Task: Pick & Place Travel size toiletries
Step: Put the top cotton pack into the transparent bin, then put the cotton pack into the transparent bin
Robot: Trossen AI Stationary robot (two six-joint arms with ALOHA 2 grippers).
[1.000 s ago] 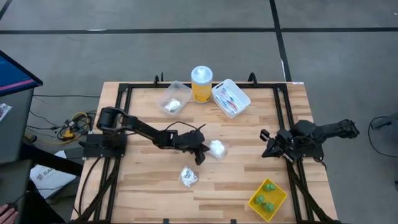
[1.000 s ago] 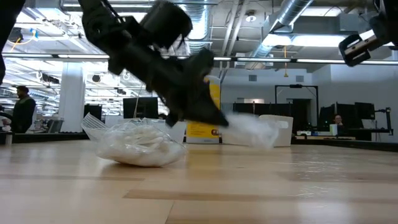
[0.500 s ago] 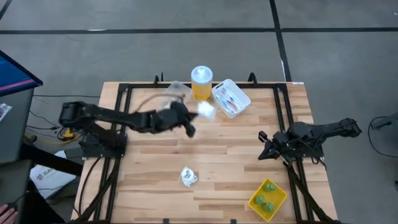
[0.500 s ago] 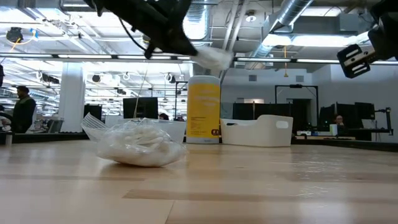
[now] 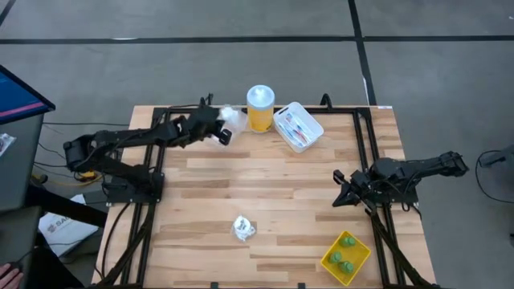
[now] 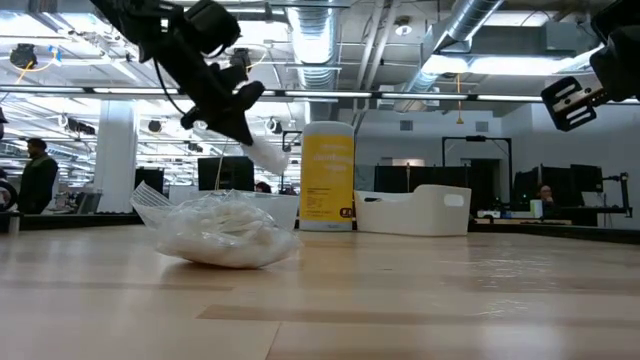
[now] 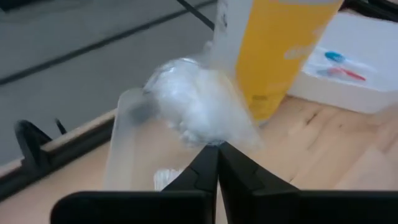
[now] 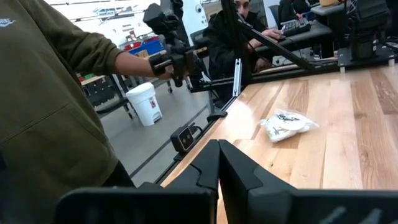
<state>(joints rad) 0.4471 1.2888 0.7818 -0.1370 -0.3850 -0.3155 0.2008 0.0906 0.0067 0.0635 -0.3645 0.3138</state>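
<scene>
A: Where is the left gripper [image 5: 226, 133]?
B: It is above the clear plastic tub [image 7: 134, 146], beside the tall yellow jar with white lid [image 5: 260, 108]. Its fingers are clamped on a small clear packet with white contents [image 7: 202, 113].

A: And the right gripper [image 5: 340, 190]?
B: It waits at the right side of the wooden table [image 5: 273, 201], fingers together and holding nothing. Another clear packet [image 5: 242, 228] lies near the front edge.

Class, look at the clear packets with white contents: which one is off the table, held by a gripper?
The packet pinched in the left gripper above the clear bin. The other visible packet lies alone on the table's front.
</scene>
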